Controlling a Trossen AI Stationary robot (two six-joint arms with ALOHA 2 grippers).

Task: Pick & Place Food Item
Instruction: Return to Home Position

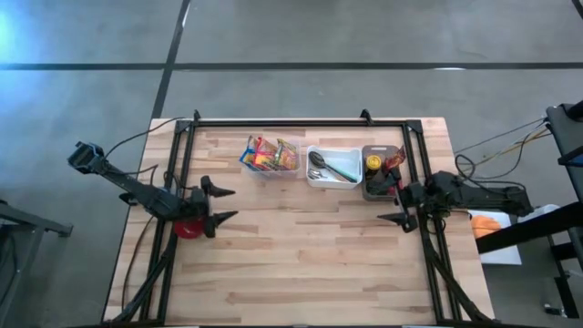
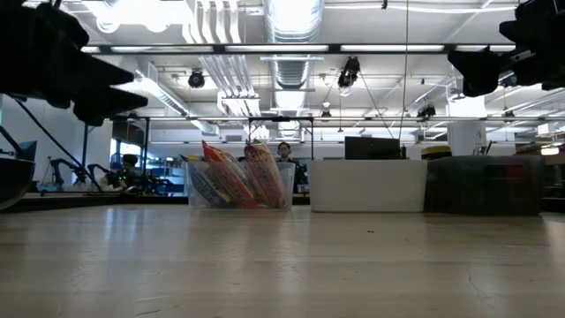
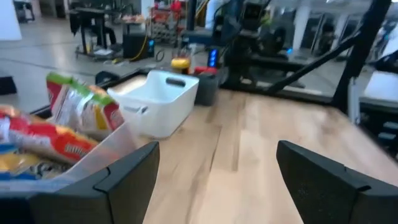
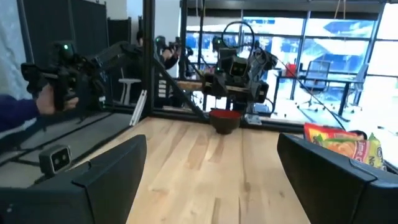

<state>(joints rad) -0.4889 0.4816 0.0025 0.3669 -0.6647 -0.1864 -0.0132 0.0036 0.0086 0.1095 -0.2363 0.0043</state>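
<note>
Left tool [image 1: 224, 204] wide open, empty, at left side of table [image 1: 301, 264]; right tool [image 1: 388, 204] same, beside black bin [image 1: 383, 148]. Snack packets [image 1: 271, 155] in clear bin [image 1: 246, 164]: likely light, crinkly, crushable; pinch top seam.

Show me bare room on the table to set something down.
Free: the wide table in front of the bins, between left hand and right hand. Crowded: the back row, clear bin, white bin, black bin side by side.
</note>
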